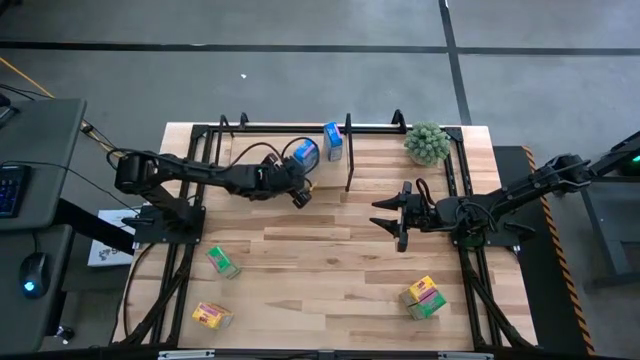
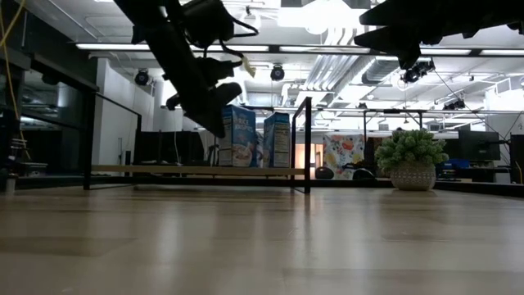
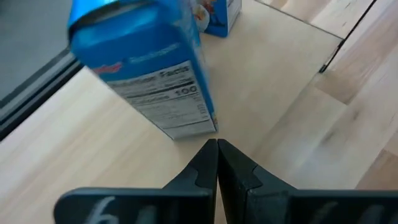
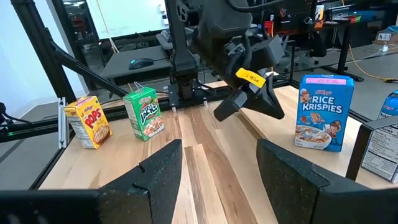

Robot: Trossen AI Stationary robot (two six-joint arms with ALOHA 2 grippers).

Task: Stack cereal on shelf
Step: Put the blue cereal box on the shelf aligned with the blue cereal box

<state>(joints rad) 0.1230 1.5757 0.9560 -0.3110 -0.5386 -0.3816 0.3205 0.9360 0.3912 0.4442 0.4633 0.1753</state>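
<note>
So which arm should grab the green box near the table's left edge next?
Probably left: the left gripper is shut and empty beside the shelf, on the green box's side; the right gripper hovers farther away.

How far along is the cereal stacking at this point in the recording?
Two blue boxes stand on the shelf. The left pincer is shut and empty beside the nearer one, so nothing is in hand. The right pincer hovers open mid-table. Still on the table: a green box, a yellow box, and a stacked pair.

A potted green plant [image 1: 427, 143] occupies the table's [image 1: 330, 250] corner.
</note>
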